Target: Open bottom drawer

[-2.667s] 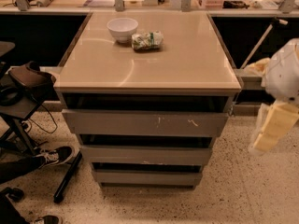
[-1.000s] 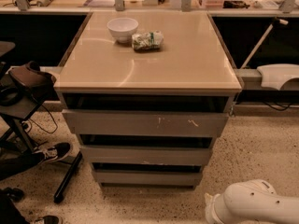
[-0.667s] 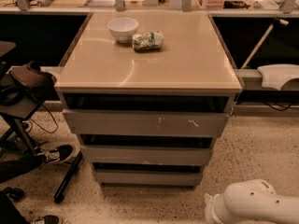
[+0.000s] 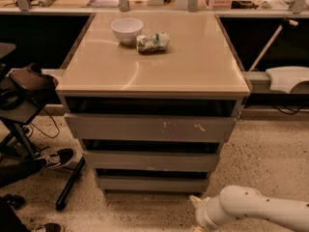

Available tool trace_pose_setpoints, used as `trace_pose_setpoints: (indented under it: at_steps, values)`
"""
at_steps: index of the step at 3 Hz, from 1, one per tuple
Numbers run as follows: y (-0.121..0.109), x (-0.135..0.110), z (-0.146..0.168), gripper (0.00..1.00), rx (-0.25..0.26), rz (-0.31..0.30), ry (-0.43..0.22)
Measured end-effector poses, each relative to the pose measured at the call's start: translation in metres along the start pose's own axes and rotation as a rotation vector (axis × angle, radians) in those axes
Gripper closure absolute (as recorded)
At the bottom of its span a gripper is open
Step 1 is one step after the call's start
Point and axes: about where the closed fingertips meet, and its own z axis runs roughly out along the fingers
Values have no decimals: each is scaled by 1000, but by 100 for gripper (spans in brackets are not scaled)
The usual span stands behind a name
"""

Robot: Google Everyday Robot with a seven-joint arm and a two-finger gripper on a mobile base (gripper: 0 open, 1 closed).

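The grey cabinet has three handleless drawer fronts under a beige top. The bottom drawer is the lowest and smallest front, plain grey, just above the floor, with a dark gap above it. The middle front and the wide scratched top front sit above it. My white arm reaches in from the lower right, low over the floor. My gripper is at its left end, at the bottom edge of the view, just below and in front of the bottom drawer's right corner, not touching it.
A white bowl and a crumpled green-white packet lie on the cabinet top. A black stand with a bag and a person's shoes are at the left. A white object is at the right. The floor is speckled.
The arm has come down from mid-height at the right to floor level in front of the cabinet, and in the last second it has moved a little left. The drawers have not moved.
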Motion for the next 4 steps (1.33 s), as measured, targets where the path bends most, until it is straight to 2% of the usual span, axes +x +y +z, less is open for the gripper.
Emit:
trace_pose_setpoints:
  at_steps: [1,2,3,4]
  values:
    - [-4,-36,41,0,-7,-87,-138]
    - [-4,-36,41,0,-7,-87,-138]
    - [-24,-37,50,0,70,-91,-201]
    - [-57,-42,63,0,212,-118,-264]
